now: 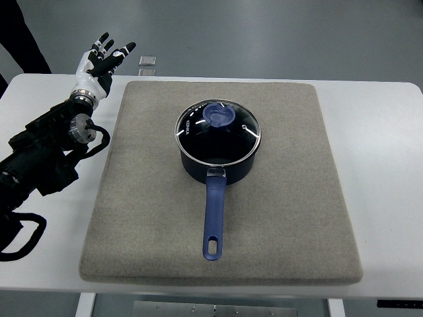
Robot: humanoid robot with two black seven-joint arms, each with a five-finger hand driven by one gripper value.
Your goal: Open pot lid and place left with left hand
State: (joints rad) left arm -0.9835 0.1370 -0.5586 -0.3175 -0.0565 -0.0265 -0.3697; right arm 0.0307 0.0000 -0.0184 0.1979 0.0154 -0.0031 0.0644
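Pot (217, 158): dark blue saucepan, standing upright near the middle of the mat, a little toward the far side.
Pot handle (213, 221): blue, long and straight, pointing toward the near edge of the mat; a hanging slot shows at its end.
Lid (218, 132): round glass lid with a metal rim, seated flat on the pot and closing it; white lettering on the glass is too small to read.
Lid knob (219, 115): blue, round, set toward the far part of the lid as seen from above.
Mat (145, 224): grey-beige, rectangular with rounded corners, covering most of the table top.
Table (383, 152): white, bare margins showing to the left and right of the mat.
Left hand (100, 63): white and black, at the far left corner of the table, just off the mat's far left corner; fingers spread and extended, holding nothing.
Left arm (46, 158): black, cabled, entering from the left edge and lying over the table's left margin.
Lid relative to left hand: well apart; the lid lies to the right of the hand and nearer the camera, with a stretch of bare mat between them. No contact.
Small object (148, 63): flat, pale, square, just beyond the table's far edge; cannot be identified.
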